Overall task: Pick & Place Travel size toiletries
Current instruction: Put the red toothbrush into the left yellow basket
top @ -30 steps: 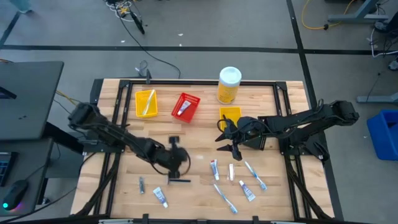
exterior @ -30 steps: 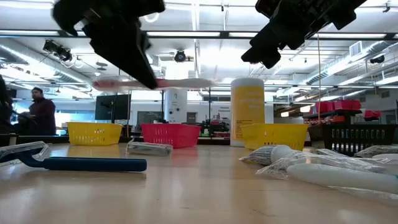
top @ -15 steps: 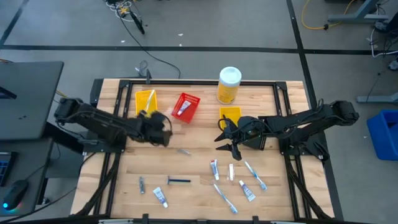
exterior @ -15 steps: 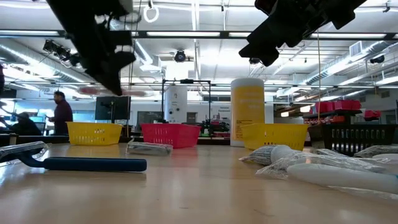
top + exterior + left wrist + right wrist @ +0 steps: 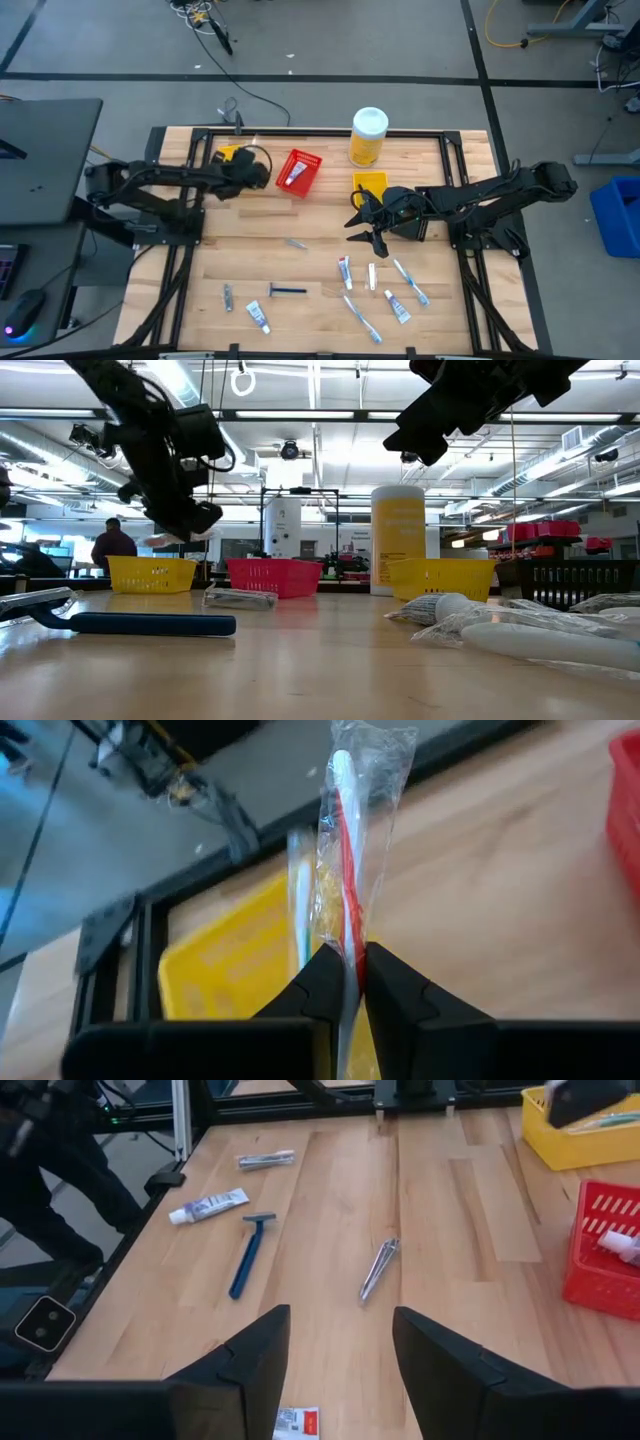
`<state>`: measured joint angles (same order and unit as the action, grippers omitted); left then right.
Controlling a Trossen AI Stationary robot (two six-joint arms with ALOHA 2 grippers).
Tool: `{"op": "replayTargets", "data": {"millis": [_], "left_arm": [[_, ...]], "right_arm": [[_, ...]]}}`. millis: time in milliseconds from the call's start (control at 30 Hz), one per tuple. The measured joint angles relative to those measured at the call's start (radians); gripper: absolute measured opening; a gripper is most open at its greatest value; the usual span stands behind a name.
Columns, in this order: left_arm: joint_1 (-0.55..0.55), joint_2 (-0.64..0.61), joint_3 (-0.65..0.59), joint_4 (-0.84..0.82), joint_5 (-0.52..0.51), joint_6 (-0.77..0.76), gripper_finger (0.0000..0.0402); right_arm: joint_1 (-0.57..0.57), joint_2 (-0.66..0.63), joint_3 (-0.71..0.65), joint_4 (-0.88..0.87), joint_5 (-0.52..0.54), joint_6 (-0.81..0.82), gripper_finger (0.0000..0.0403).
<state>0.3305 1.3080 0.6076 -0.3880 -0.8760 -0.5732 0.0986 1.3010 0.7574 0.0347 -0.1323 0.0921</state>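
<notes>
My left gripper (image 5: 256, 166) hangs above the far-left yellow bin (image 5: 232, 160), shut on a toothbrush (image 5: 347, 840) with a red and white handle in a clear wrapper. That bin (image 5: 225, 975) holds another pale toothbrush (image 5: 300, 890). My right gripper (image 5: 364, 226) hovers open over the table's middle right, touching nothing. The other toiletries lie flat on the near half: toothpaste tubes (image 5: 344, 268) (image 5: 258, 316), a dark razor (image 5: 288, 290), wrapped toothbrushes (image 5: 362, 318) and a small packet (image 5: 295, 243). My left gripper pinches the wrapped toothbrush between its two fingers, on the wrapper around the handle (image 5: 346, 952). The fingers lie across it, and the long part stands out past them. It is lifted clear, above the yellow bin. How far along its length the hold sits is hidden by the fingers.
A red bin (image 5: 298, 172) with a tube inside stands right of the yellow one. A second yellow bin (image 5: 370, 183) and the big yellow bottle (image 5: 368, 137) stand at the far middle. Bare wood lies between the bins and the near toiletries. People show in the room behind.
My left gripper has carried the toothbrush from over the near middle of the table toward the far edge and a little left, and now stands above the far-left yellow bin. It has stayed shut on the toothbrush. The right arm has kept still.
</notes>
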Motion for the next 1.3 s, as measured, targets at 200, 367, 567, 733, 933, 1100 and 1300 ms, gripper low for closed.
{"op": "replayTargets", "data": {"millis": [200,367,567,733,933,1100,1300], "left_arm": [[0.155,0.000,-0.107,0.310,0.182,0.218,0.0032],[0.205,-0.052,-0.181,0.358,0.189,0.211,0.0033],[0.211,-0.129,-0.241,0.363,0.194,0.187,0.0033],[0.221,-0.138,-0.253,0.348,0.264,0.198,0.0056],[0.220,-0.138,-0.253,0.357,0.262,0.211,0.0089],[0.219,-0.138,-0.253,0.357,0.282,0.191,0.0118],[0.215,-0.146,-0.228,0.342,0.318,0.182,0.0138]], "right_arm": [[0.000,0.000,0.000,0.000,0.000,-0.004,0.0192],[0.000,0.000,0.000,0.000,0.000,-0.004,0.0187],[0.000,0.000,0.000,0.000,0.000,-0.022,0.0187],[0.000,0.000,0.000,0.001,0.000,-0.022,0.0192],[0.000,0.000,0.000,0.001,0.000,-0.022,0.0194],[0.000,0.000,0.000,0.001,0.000,-0.022,0.0188],[0.000,0.000,0.000,0.001,0.000,-0.022,0.0185]]}}
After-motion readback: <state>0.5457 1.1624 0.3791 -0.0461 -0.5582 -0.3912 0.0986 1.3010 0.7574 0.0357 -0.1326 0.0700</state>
